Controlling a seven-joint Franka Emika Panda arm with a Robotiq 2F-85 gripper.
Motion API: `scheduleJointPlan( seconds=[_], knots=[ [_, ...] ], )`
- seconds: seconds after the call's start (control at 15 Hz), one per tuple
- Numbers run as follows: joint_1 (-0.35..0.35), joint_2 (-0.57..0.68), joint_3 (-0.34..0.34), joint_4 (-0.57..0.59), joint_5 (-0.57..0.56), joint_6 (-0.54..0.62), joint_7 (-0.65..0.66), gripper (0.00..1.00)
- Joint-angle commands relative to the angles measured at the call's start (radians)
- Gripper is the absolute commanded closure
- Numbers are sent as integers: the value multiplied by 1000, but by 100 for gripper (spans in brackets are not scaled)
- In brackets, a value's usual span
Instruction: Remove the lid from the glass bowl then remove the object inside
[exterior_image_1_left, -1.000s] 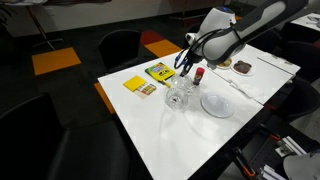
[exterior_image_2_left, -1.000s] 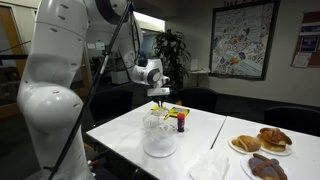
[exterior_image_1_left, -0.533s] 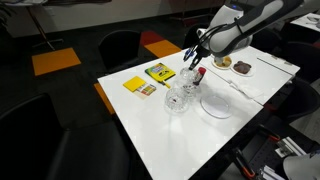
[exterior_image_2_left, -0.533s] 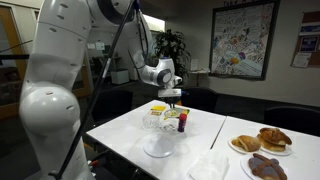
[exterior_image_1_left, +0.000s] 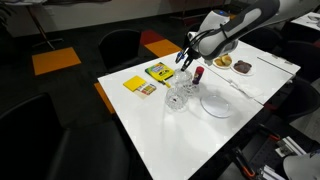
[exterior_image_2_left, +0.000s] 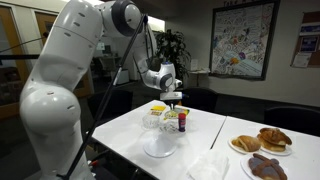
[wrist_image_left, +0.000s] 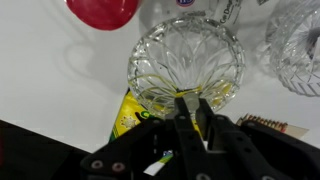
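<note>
In the wrist view our gripper (wrist_image_left: 187, 104) has its fingers (wrist_image_left: 178, 110) drawn almost together, with the knob of a cut-glass dish (wrist_image_left: 185, 55) between them. We take this dish for the lid and judge it held by its knob. The glass bowl (wrist_image_left: 300, 40) itself sits off to one side at the frame's edge, standing on the white table (exterior_image_1_left: 170, 140) just beside the white round disc (exterior_image_1_left: 216, 104). We cannot make out what lies inside it.

The grip is our main worry. A small hold on smooth, ribbed glass gives little purchase, so the lid could swing or slip out and chip on the table, or land on the yellow packet (wrist_image_left: 128, 112) beneath it. The red-capped bottle (wrist_image_left: 103, 10) stands near (tall and narrow, so easy to topple), and a careless sweep of the lid or wrist could knock it over. Setting the lid down too close to the bowl would also crowd the reach for its contents.

As for writing, the yellow packet carries print and a poster (exterior_image_2_left: 244, 38) hangs on the wall, but we can read neither.
</note>
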Motion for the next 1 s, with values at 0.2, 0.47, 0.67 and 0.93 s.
scheduleJointPlan(
  seconds=[0.2,0.47,0.67,0.93],
  knots=[
    [5,130,-5,131,-61,32,-4,96],
    [4,191,-6,154,-114,94,-6,96],
    [3,229,-3,159,-149,136,-7,96],
    [-15,175,53,119,-170,176,-1,53]
  ],
)
